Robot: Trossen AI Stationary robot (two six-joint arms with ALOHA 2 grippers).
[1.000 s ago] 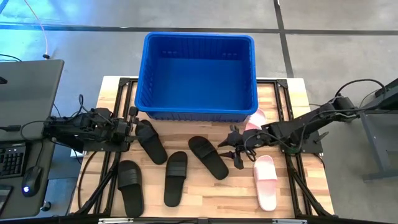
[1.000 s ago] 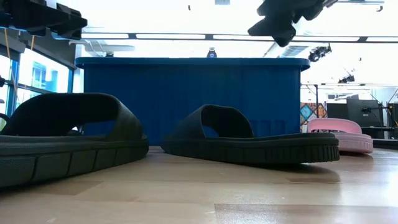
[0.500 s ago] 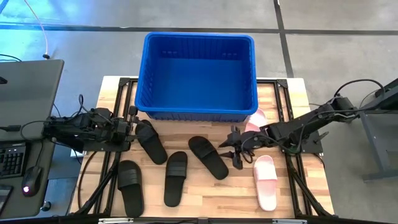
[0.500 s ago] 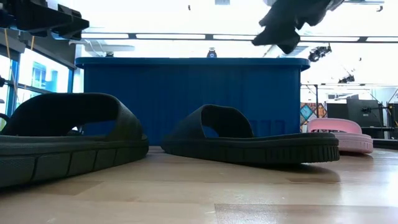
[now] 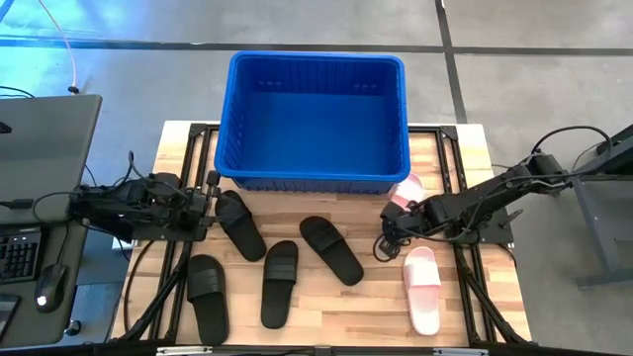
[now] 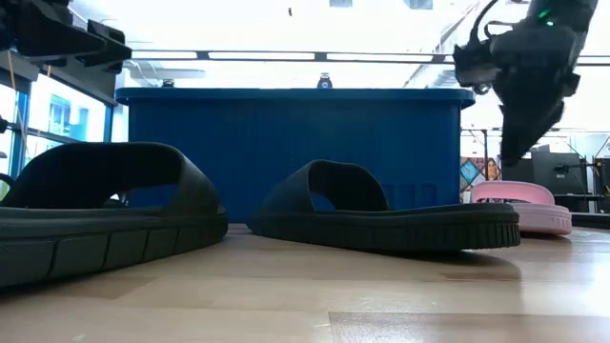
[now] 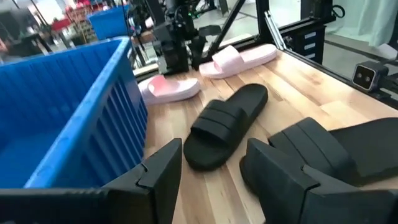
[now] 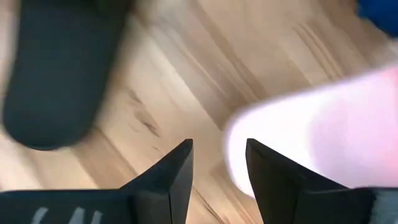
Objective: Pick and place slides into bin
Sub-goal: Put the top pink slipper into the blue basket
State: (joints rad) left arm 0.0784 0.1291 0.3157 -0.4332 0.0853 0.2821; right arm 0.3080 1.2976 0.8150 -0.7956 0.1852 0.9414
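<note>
The right gripper [image 5: 388, 229], fingers apart, is held low over the pink slide [image 5: 404, 191] just right of the bin [image 5: 316, 178], apparently for a grasp. The left gripper [image 5: 210, 198] is parked open at the bench's [image 5: 455, 163] left. The bin is empty; six slides lie outside.

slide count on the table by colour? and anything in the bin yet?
Black slides: 4
Pink slides: 2
In the bin: 0
Total: 6 slides, all on the table
</note>
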